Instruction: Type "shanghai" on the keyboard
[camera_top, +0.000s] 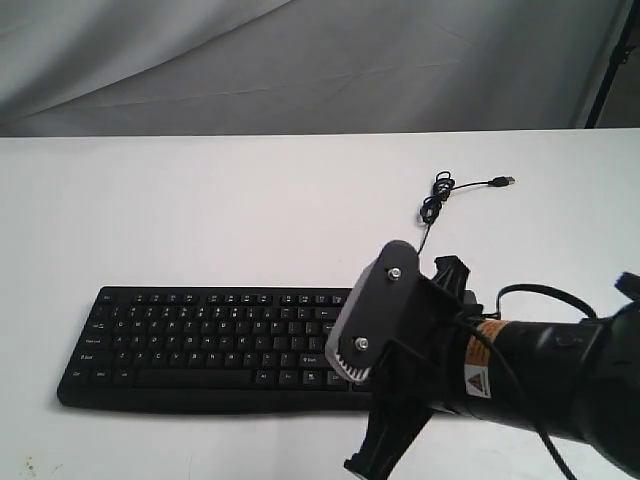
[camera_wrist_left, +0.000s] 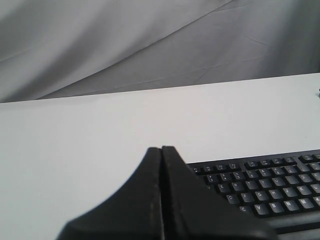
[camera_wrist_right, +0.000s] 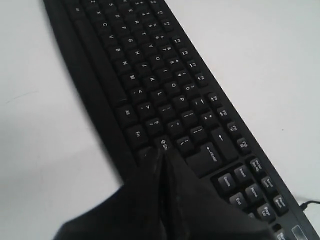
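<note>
Robot's right arm (camera_top: 565, 385): a thick black cylinder bearing an orange-and-white warning label (camera_top: 482, 358) with a triangle symbol, a thin black cable (camera_top: 545, 289) looping off it, and a rounded grey plate (camera_top: 372, 318) fixed with two silver screws (camera_top: 396, 271). The left pincer (camera_wrist_left: 161, 148) and right pincer (camera_wrist_right: 162, 152) each show two matte black tapered fingers meeting at a thin seam.

Legible in white on the keyboard (camera_wrist_right: 150, 100) keys: "Alt", "Fn", "M", "?" and an up arrow; on the orange-and-white sticker (camera_top: 478, 375) of the right arm (camera_top: 550, 375), only a black warning triangle, wording too small to read.
</note>
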